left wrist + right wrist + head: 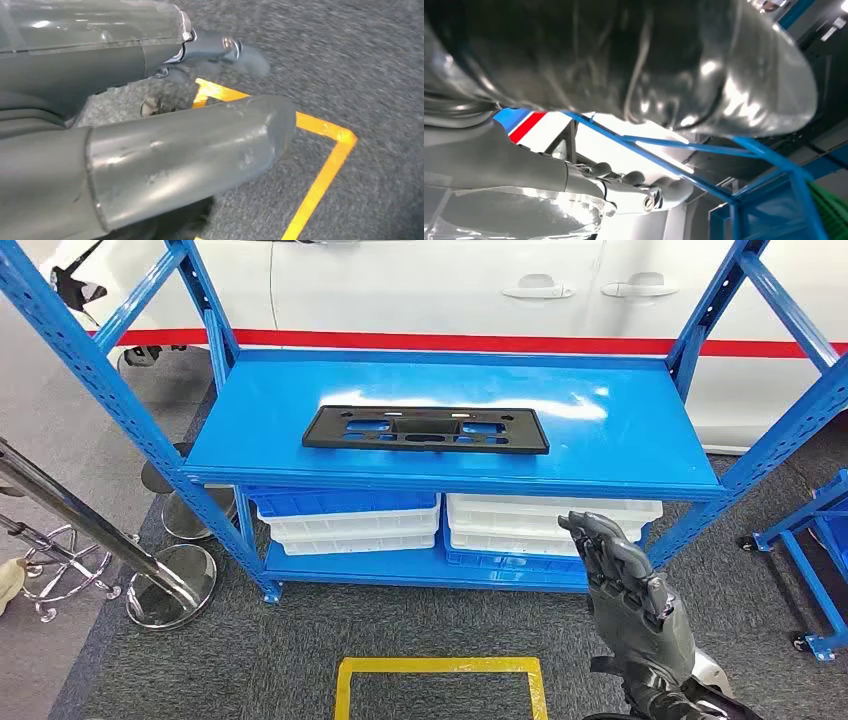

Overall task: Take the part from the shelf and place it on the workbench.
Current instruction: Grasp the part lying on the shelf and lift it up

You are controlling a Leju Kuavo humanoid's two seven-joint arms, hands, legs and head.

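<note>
I am taking the blue shelf (640, 430) as my landmark for everything below.

The part (426, 429), a flat black rectangular plate with cut-out slots, is lying flat on the shelf's top deck, roughly at the deck's middle, long side running along the shelf's front edge. Nothing is touching it.

I am seeing the right hand (628, 585) raised in front of the shelf, higher than the top deck, toward the shelf's right post. Its dark fingers are extended and apart, and it is gripping nothing. The right wrist view is showing the right hand (634, 65) with the shelf's blue bars behind its fingers (651, 192).

The left hand (165, 155) is hanging away from the shelf, over grey carpet. Its thumb and fingers (220, 47) are lying apart with nothing between them, so I am reading it as released.

Under the top deck, white bins (552, 522) and a blue bin (340, 502) are sitting stacked on the shelf's lower tier. A yellow floor marking (440, 680) is lying on the carpet in front of the shelf. Behind the shelf, a white car (450, 290) with a red stripe is standing. Chrome stool bases (170, 585) are standing off the shelf's left end.
</note>
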